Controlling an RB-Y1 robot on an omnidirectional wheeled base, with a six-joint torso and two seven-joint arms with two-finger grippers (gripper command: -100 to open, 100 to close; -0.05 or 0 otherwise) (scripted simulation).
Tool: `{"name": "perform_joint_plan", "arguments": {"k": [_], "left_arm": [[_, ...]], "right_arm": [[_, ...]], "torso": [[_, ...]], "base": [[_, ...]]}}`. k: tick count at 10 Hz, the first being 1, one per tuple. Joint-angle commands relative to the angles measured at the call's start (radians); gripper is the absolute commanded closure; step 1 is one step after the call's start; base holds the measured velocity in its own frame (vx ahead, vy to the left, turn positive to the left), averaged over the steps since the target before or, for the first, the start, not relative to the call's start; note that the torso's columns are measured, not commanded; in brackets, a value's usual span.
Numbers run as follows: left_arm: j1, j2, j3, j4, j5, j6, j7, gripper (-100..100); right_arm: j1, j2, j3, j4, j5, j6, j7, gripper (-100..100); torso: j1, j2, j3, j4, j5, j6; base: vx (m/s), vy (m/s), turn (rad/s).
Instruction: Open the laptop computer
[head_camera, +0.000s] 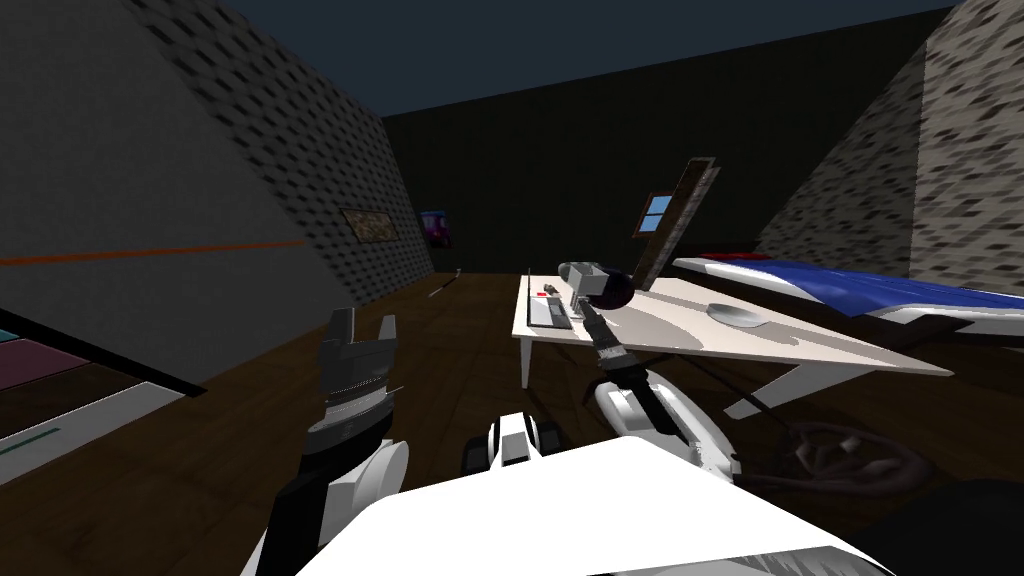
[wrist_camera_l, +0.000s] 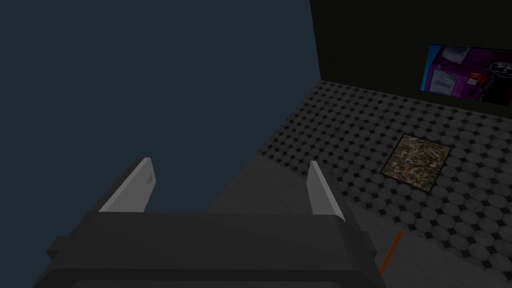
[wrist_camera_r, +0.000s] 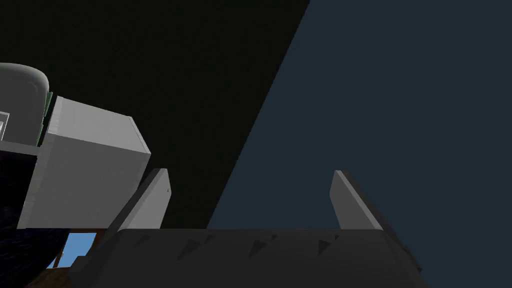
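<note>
A flat light grey slab with a dark strip, apparently the base of the open laptop (head_camera: 548, 312), lies at the left end of the white table (head_camera: 700, 345). Just behind it stand a grey box (head_camera: 580, 273) and a dark ball-like thing (head_camera: 614, 291). My right arm reaches over the table's front edge, and its gripper (head_camera: 579, 300) is beside the box and right of the slab. In the right wrist view the right gripper (wrist_camera_r: 250, 175) is open and empty, pointing upward, with the grey box (wrist_camera_r: 85, 170) close beside one finger. My left gripper (head_camera: 363, 325) (wrist_camera_l: 230, 162) is held up over the floor, open and empty.
A shallow grey dish (head_camera: 738, 315) sits mid-table. A bed with a blue cover (head_camera: 850, 285) lies behind the table on the right. A dark chair base (head_camera: 840, 460) stands on the wooden floor at the lower right. A tiled wall (head_camera: 200, 200) runs along the left.
</note>
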Motion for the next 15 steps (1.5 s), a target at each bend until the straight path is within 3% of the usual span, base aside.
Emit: {"name": "perform_joint_plan", "arguments": {"k": [1,8,15], "left_arm": [[0.0,0.0,0.0,0.0,0.0,0.0,0.0,0],[0.0,0.0,0.0,0.0,0.0,0.0,0.0,0],[0.0,0.0,0.0,0.0,0.0,0.0,0.0,0]], "right_arm": [[-0.017,-0.025,-0.011,0.028,0.074,0.032,0.068,-100],[-0.067,-0.1,-0.038,0.129,0.281,0.109,0.256,-100],[-0.126,-0.225,-0.066,0.269,0.495,0.195,0.453,-100]], "torso": [[-0.001,0.001,0.001,0.0,0.0,0.0],[0.0,0.0,0.0,0.0,0.0,0.0],[-0.001,0.001,0.001,0.0,0.0,0.0]], "base": [[0.076,0.131,-0.059],[0.082,0.156,-0.058],[0.076,0.16,-0.062]]}}
